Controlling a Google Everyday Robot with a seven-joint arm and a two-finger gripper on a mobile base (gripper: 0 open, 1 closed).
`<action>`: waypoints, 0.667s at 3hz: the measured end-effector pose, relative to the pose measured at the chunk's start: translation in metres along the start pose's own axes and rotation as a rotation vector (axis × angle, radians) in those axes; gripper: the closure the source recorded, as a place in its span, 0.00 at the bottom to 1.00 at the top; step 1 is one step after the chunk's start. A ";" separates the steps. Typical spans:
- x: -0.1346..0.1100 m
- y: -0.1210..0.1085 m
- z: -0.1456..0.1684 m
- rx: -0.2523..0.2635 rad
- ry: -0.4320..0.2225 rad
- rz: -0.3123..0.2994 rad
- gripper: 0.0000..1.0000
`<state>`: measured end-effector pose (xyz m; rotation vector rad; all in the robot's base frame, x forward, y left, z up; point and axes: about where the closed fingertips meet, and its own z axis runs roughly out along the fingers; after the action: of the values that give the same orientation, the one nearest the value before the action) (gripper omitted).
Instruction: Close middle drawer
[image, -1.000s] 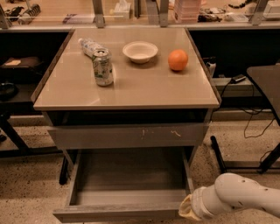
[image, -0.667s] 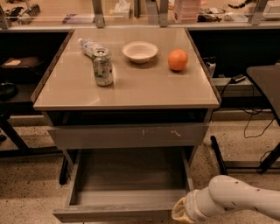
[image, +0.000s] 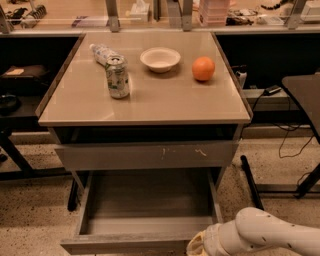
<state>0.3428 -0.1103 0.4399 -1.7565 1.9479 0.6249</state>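
The middle drawer (image: 150, 200) is pulled far out below the table, showing its bare grey box interior. Its plain front panel (image: 125, 245) lies at the bottom edge of the view. My gripper (image: 196, 246) is at the bottom of the frame, against the right part of that front panel, and is mostly cut off. My white arm (image: 265, 234) reaches in from the lower right.
Above the open drawer is a closed grey drawer front with pale scratch marks (image: 150, 156). The tabletop (image: 165, 100) holds a can (image: 117, 77), a lying plastic bottle (image: 102, 52), a white bowl (image: 160, 59) and an orange (image: 203, 68). A black stand leg (image: 252, 182) is at the right.
My gripper and arm have moved left and lower along the drawer's front panel. The drawer looks as far out as before.
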 end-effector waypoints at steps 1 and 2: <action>0.006 0.003 0.014 0.027 -0.047 0.008 1.00; 0.006 0.004 0.015 0.028 -0.050 0.011 0.80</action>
<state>0.3387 -0.1061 0.4241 -1.6989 1.9247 0.6360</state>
